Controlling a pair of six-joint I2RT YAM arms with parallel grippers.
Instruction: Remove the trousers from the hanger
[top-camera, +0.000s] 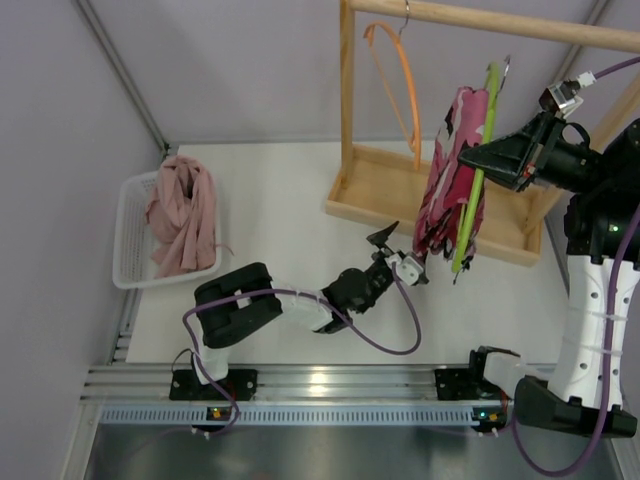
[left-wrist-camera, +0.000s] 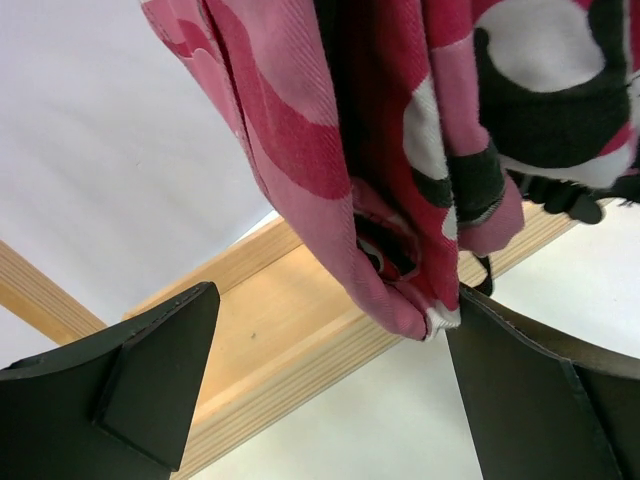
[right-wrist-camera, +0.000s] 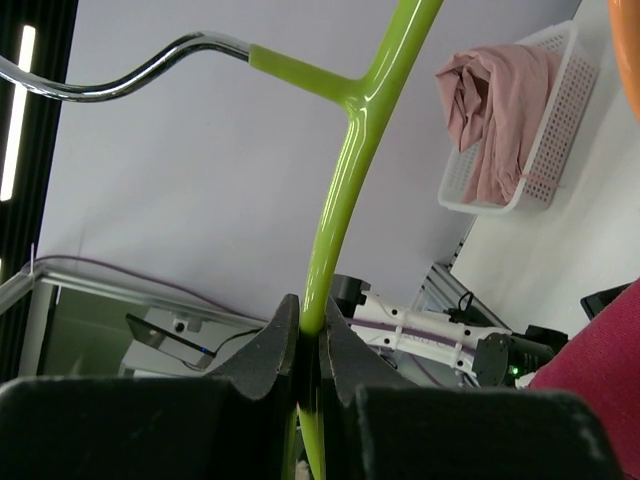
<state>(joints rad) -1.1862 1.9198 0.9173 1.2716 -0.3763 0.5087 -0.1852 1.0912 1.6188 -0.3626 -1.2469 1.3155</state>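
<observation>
White worktop behind, seemingly limp, pink-and-red camouflage trousers are hanging off the hanger clamped by right pincer; left pincer is gaping wide under their graspable hem.

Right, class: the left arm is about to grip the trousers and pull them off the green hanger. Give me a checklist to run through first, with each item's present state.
1. Right tool shut on the hanger: ok.
2. Hanger's hook off the rail: ok.
3. Left tool open: ok.
4. Trousers hem between its fingers: ok sideways; depth cannot tell.
5. Orange hanger apart from the trousers: ok.
6. Trousers clear of the stand's base: cannot tell.
</observation>
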